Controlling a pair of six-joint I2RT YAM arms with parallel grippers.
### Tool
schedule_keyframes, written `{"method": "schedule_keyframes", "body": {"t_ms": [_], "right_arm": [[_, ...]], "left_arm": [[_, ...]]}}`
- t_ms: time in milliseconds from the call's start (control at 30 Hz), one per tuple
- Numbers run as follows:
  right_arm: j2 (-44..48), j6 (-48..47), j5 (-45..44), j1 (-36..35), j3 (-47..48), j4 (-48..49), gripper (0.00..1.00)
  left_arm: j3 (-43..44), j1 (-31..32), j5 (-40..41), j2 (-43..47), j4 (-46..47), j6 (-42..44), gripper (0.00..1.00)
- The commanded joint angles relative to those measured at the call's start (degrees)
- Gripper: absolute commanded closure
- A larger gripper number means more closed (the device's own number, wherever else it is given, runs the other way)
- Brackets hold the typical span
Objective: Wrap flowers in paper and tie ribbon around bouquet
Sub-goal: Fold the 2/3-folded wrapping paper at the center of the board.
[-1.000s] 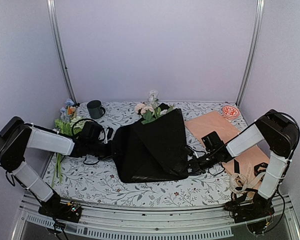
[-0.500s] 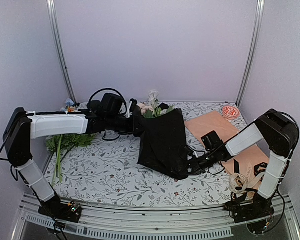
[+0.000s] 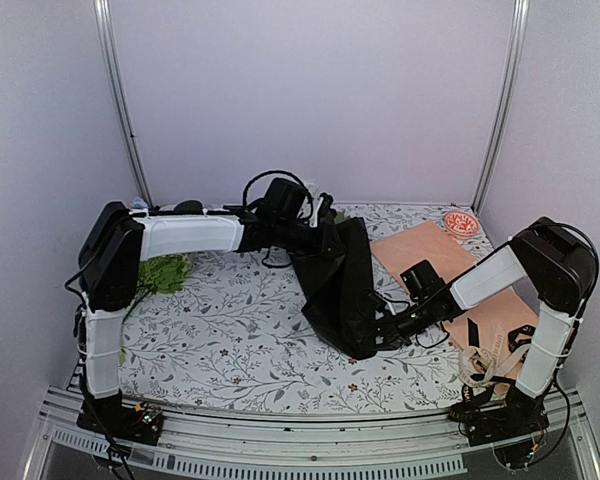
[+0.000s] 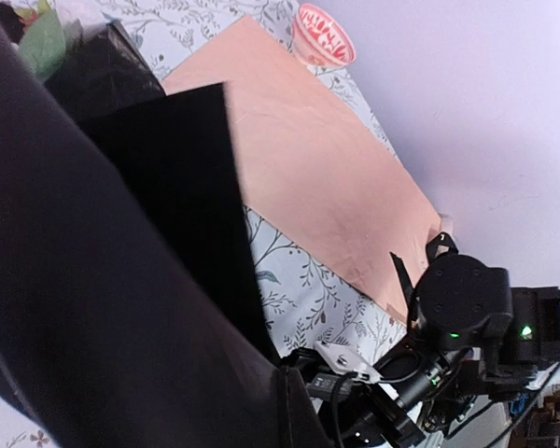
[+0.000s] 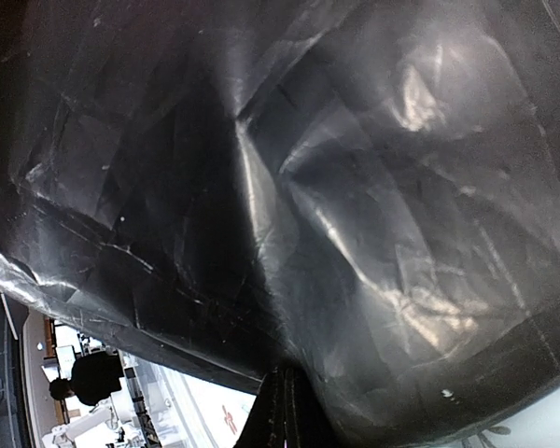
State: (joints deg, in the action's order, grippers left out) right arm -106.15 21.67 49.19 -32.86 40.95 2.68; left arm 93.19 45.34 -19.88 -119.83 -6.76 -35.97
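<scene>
Hiding most flowers, the paper is clenched by left fingers and right fingers.

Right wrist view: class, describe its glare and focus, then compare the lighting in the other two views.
Right wrist: the paper fills the frame, creases crisp and catching white glare. Left wrist: the paper up close is a featureless dark mass; the peach sheet is evenly lit. Top external: soft, even light with faint shadows.
</scene>
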Motion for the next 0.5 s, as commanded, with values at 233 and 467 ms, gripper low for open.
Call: {"method": "schedule_keyframes", "body": {"t_ms": [233, 467], "right_arm": [[-2.3, -2.3, -13.2, -1.6, -0.5, -9.6, 1.0], [-1.6, -3.9, -16.1, -1.6, 2.3, -13.7, 1.0]], "left_arm": [[4.9, 1.0, -0.2, -8.6, -2.9, 0.6, 1.0], [-6.9, 0.6, 5.1, 0.0, -2.8, 1.8, 1.0]]}}
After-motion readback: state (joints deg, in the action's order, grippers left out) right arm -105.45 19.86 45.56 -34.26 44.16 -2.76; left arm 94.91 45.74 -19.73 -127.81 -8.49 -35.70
